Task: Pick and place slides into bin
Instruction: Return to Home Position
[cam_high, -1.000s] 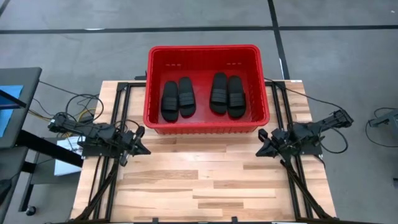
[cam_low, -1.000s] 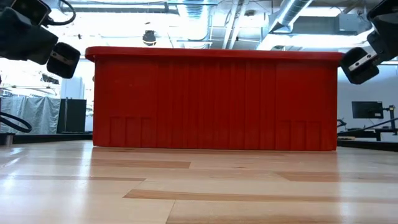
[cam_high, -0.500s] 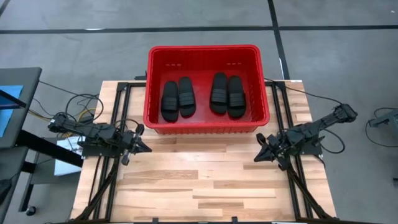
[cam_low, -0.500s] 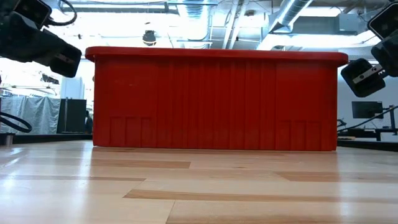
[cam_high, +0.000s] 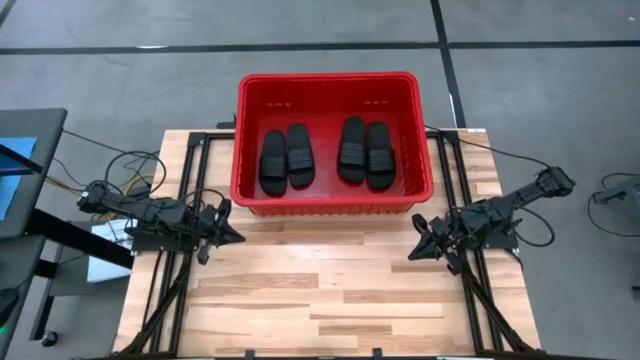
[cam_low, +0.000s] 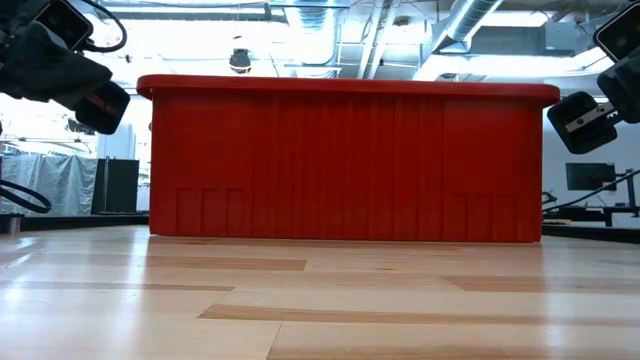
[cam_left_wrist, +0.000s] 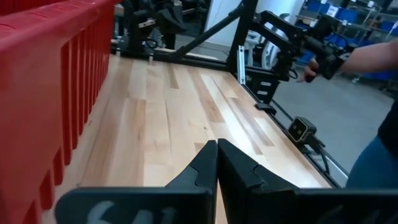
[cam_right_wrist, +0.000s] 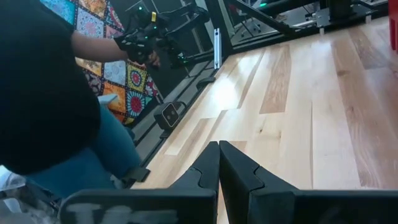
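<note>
Several black slides lie soles down on the floor of the red bin (cam_high: 248, 190), as a left pair (cam_high: 287, 158) and a right pair (cam_high: 365, 152). The bin stands at the table's far middle; its near wall fills the low view (cam_low: 345, 165), and its wall shows in the left wrist view (cam_left_wrist: 43, 93). My left gripper (cam_high: 234, 236) is shut and empty above the table, left of the bin's near corner; its fingers meet in its wrist view (cam_left_wrist: 217, 163). My right gripper (cam_high: 413, 251) is shut and empty off the bin's near right corner (cam_right_wrist: 219, 163).
Bare wooden tabletop (cam_high: 330, 290) spreads in front of the bin. Black frame rails (cam_high: 170, 290) run along the table's left and right sides. A person (cam_right_wrist: 50, 99) stands beyond the table edge holding a control arm; a hand also shows in the left wrist view (cam_left_wrist: 311, 68).
My right gripper has moved down and toward the table's near edge, a little away from the bin, its arm stretching out more. My left gripper has shifted slightly toward the bin's near left corner. The slides and bin have not moved.
</note>
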